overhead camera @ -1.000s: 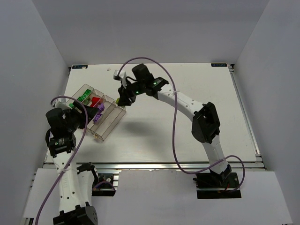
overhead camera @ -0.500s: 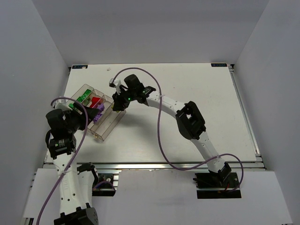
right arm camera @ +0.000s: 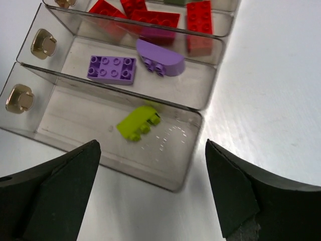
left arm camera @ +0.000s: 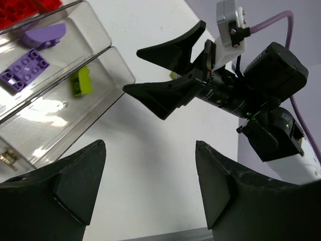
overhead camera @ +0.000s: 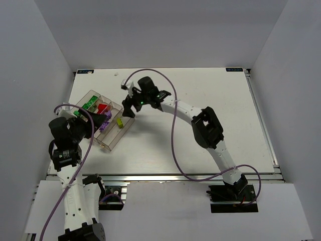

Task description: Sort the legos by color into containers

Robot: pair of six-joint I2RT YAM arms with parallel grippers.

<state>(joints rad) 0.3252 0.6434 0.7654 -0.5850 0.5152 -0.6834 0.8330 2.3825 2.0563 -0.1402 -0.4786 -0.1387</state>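
The clear divided tray (overhead camera: pixel 112 144) lies at the table's left. Its compartments hold green bricks (overhead camera: pixel 90 104), red bricks (overhead camera: pixel 103 108), purple bricks (overhead camera: pixel 104 124) and one yellow-green brick (overhead camera: pixel 120 122). In the right wrist view the yellow-green brick (right arm camera: pixel 136 123) lies alone in the nearest compartment, beside a flat purple brick (right arm camera: pixel 111 69), a curved purple brick (right arm camera: pixel 159 58) and red bricks (right arm camera: pixel 155 17). My right gripper (overhead camera: pixel 129 105) hovers open and empty above the tray's right end (right arm camera: pixel 153 201). My left gripper (overhead camera: pixel 103 118) is open and empty over the tray's near side (left arm camera: pixel 150 186).
The right gripper's open fingers (left arm camera: pixel 165 93) show in the left wrist view, close in front of my left gripper. The purple cable (overhead camera: pixel 173 125) loops over the table's middle. Grey walls enclose the table on three sides.
The right gripper carried the yellow-green brick over the tray and opened. The brick now lies in the tray's right compartment. The left arm has hardly moved.
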